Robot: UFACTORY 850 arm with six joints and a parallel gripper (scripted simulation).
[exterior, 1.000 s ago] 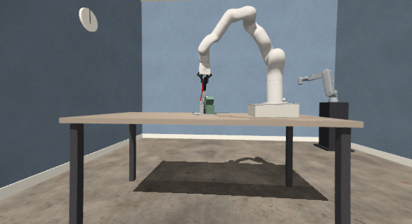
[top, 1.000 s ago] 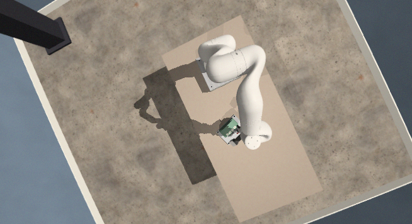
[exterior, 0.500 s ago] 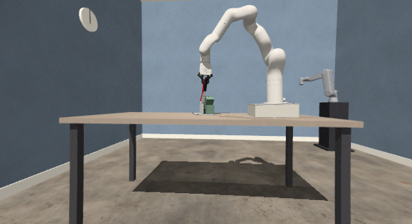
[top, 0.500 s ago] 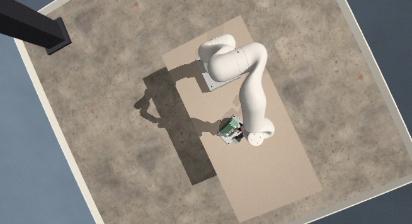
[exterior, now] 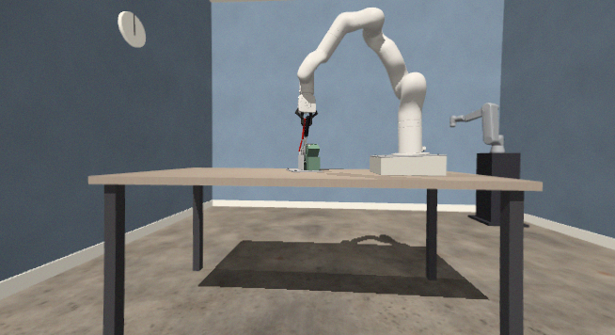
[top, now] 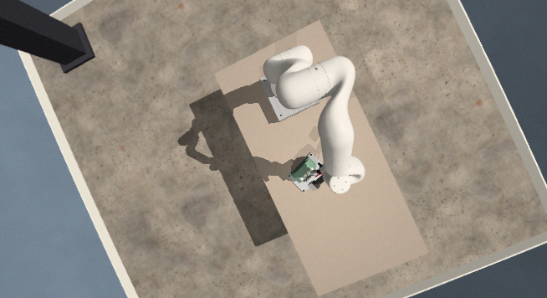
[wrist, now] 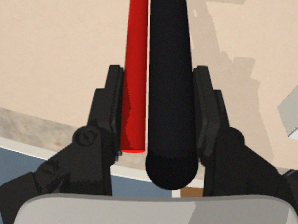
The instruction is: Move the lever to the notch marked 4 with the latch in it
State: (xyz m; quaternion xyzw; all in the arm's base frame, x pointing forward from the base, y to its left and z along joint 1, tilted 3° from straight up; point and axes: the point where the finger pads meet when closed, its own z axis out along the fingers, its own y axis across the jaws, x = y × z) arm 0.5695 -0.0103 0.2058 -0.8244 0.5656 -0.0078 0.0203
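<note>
On the table, the green lever unit is stood below the arm. The gripper is clamped around 2 parts: the black handle and, pressed alongside, the red bar.

Your robot is a smooth, glossy white arm of rounded tubular segments with bulbous joints. It rises from a pale grey rectangular base block. Its gripper has black angular fingers under a grey housing.
</note>
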